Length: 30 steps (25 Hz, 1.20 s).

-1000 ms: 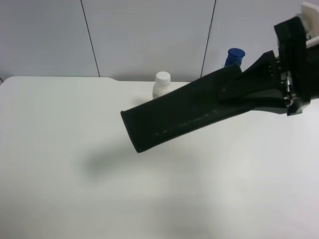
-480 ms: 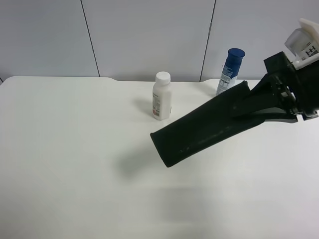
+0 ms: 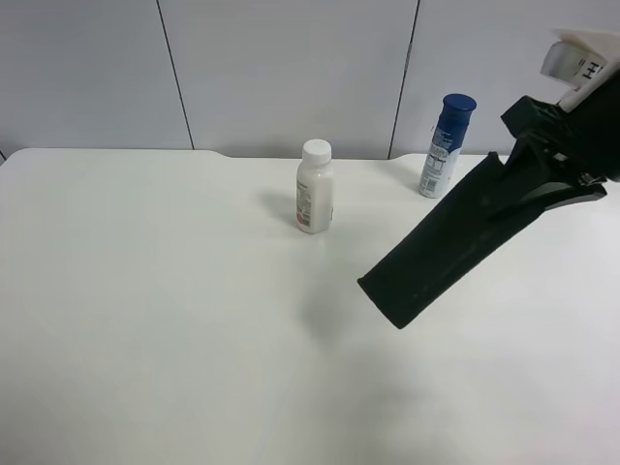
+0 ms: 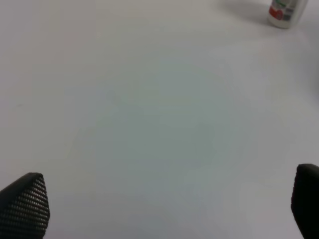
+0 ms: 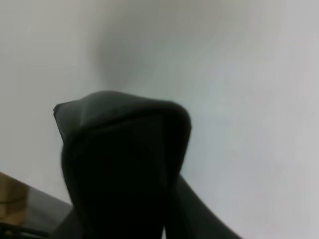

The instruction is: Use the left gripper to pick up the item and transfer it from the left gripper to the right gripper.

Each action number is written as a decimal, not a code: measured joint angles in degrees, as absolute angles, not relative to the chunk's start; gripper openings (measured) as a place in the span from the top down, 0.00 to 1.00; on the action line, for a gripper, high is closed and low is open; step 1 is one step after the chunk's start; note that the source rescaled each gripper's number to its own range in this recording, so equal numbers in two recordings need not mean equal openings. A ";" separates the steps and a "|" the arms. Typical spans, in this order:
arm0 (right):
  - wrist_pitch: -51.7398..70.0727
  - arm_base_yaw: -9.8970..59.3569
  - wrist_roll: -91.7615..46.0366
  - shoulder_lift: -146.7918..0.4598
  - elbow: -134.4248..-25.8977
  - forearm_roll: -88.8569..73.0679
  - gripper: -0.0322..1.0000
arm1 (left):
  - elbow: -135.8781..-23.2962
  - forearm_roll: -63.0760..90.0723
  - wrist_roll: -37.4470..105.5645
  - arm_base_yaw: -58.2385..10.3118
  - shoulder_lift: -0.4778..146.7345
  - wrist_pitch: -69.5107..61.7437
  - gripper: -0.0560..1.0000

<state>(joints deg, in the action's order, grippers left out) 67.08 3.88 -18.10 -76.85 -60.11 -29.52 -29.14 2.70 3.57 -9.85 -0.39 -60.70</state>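
Observation:
The item is a long black soft case. The arm at the exterior high view's right holds it by its upper end, and its free end hangs slanting down above the white table. The right wrist view shows this case, so that arm is my right one. My right gripper is closed around the case and its fingers are hidden by it. My left gripper is open and empty above bare table. Only its two fingertips show, and it is out of the exterior high view.
A white bottle with a white cap stands upright at the table's back middle; it also shows in the left wrist view. A blue-capped bottle stands at the back right, close behind the case. A grey panelled wall runs behind the table.
My right arm has carried the black case toward the view's right, and its free end has swung lower. The white bottle and the blue-capped bottle are now uncovered.

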 joint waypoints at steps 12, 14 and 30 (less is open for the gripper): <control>69.36 3.88 -17.76 -91.00 -71.79 -22.80 0.93 | -29.14 2.70 3.57 -9.39 -0.39 -60.70 0.00; 69.36 3.88 -17.76 -93.32 -72.71 -22.04 0.93 | -29.14 2.70 3.57 -9.39 -0.39 -60.70 0.00; 69.17 3.88 -20.25 -108.68 -73.57 -23.68 0.95 | -29.14 2.70 3.57 -9.39 -0.39 -60.70 0.00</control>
